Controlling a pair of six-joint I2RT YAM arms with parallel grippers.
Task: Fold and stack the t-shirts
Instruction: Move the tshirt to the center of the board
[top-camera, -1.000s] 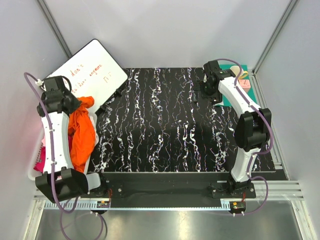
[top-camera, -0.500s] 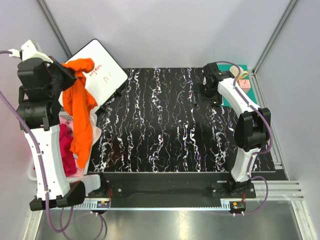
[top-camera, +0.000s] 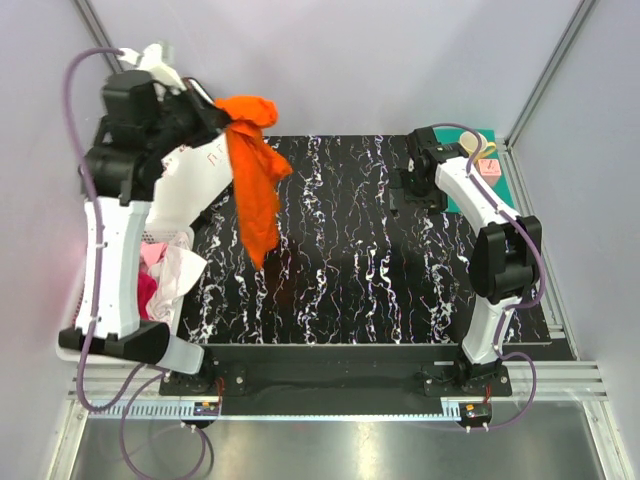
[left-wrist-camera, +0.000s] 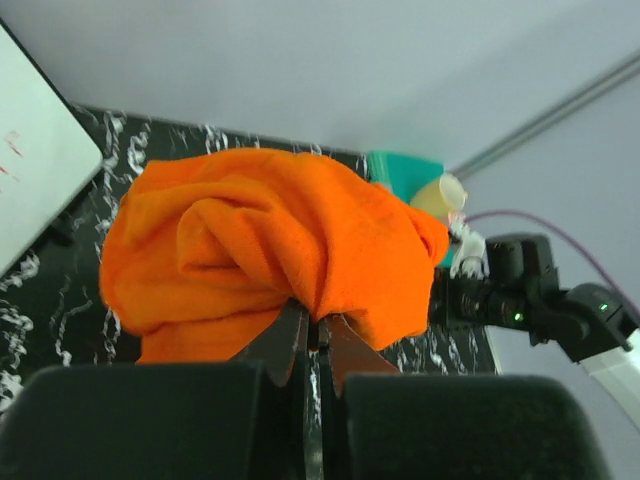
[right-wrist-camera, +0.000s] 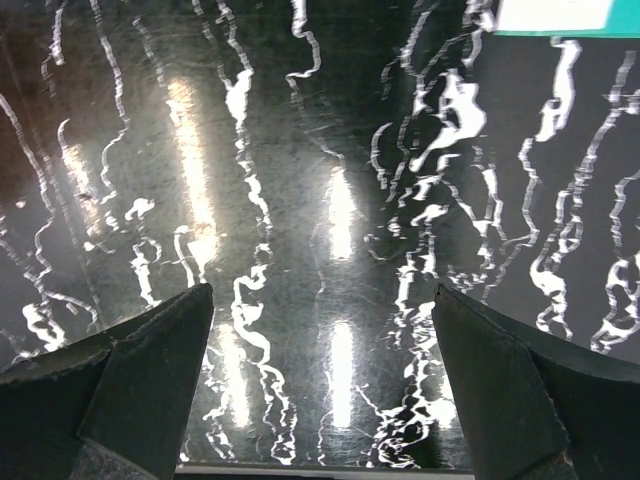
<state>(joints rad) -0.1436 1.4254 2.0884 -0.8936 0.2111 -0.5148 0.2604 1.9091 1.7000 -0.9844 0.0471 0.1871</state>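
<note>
Above the far-left corner of the black marbled table (top-camera: 350, 260), we see our left gripper (top-camera: 222, 115) clenched on the orange t-shirt (top-camera: 255, 190), which dangles freely; our right gripper (top-camera: 402, 188) gapes wide, holding nothing.

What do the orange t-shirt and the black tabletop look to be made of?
The orange t-shirt: soft knit cloth, probably cotton, matte. It bunches in rounded folds and hangs limp from the left gripper.
The tabletop: hard, smooth black surface with white marble-like veining, glossy. It shows bright streaks of reflected light. Stone, laminate or printed sheet: cannot tell.
</note>
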